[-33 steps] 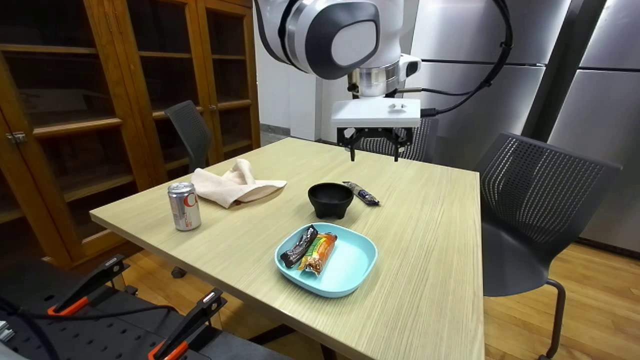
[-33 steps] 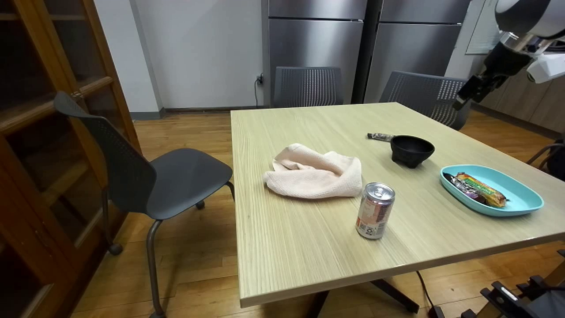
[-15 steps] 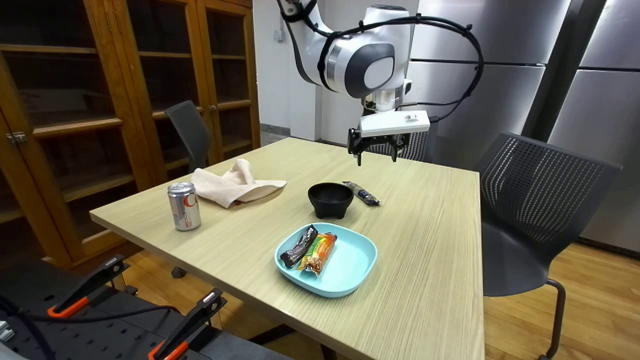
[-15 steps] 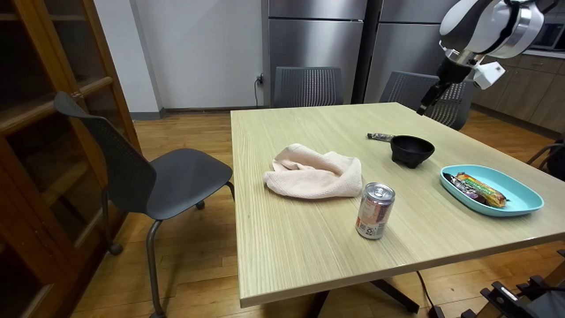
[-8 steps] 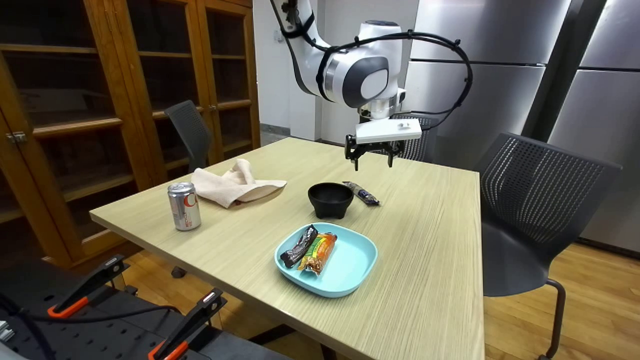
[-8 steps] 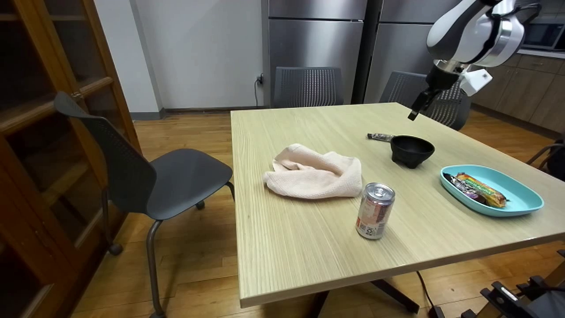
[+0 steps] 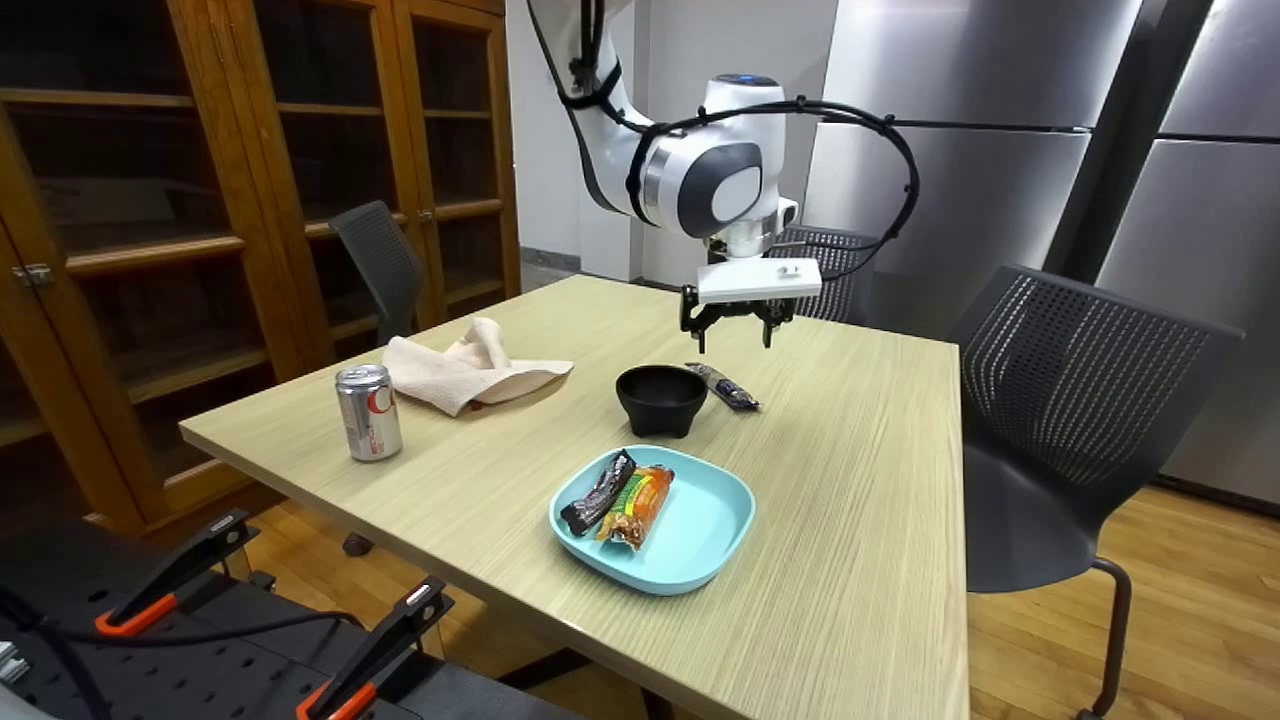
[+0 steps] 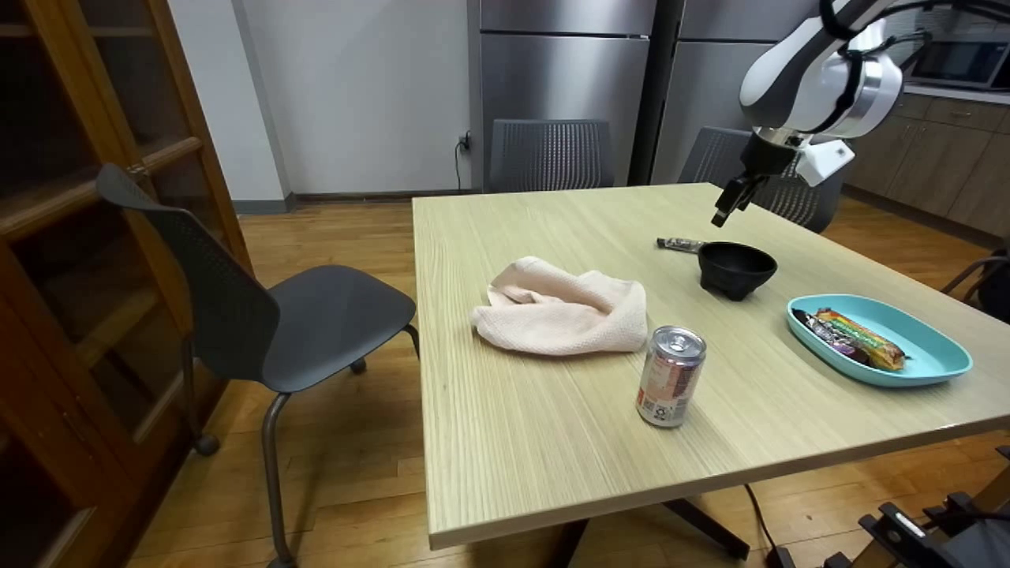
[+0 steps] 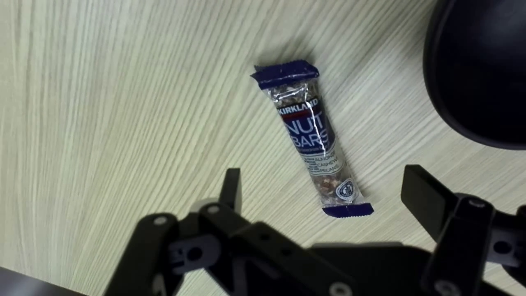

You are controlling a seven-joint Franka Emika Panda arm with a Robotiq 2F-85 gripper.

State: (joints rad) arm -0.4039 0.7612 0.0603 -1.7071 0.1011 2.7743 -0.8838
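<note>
My gripper point(image 7: 734, 343) is open and empty above the table. It also shows in an exterior view point(image 8: 720, 219) and in the wrist view point(image 9: 324, 185). Nearest below it lies a nut bar point(image 9: 308, 135) in a clear wrapper with dark blue ends and label. Its lower end shows between the two apart fingers in the wrist view, not touched. The bar also shows in both exterior views point(image 7: 732, 390) point(image 8: 678, 244). A black bowl point(image 7: 660, 400) stands right beside the bar; it also shows in the wrist view point(image 9: 485, 78) and in an exterior view point(image 8: 736, 270).
A light blue plate point(image 7: 712, 515) holds a dark-wrapped bar point(image 7: 598, 493) and an orange-green wrapped bar point(image 7: 637, 507). A silver can point(image 7: 369, 412) stands near a crumpled pale cloth point(image 7: 470, 370). Chairs point(image 7: 1060, 440) point(image 8: 331, 323) stand around the wooden table point(image 7: 850, 560).
The gripper has come across the table and lower, toward the nut bar and bowl, and has turned somewhat. It stays open. The objects on the table have not moved.
</note>
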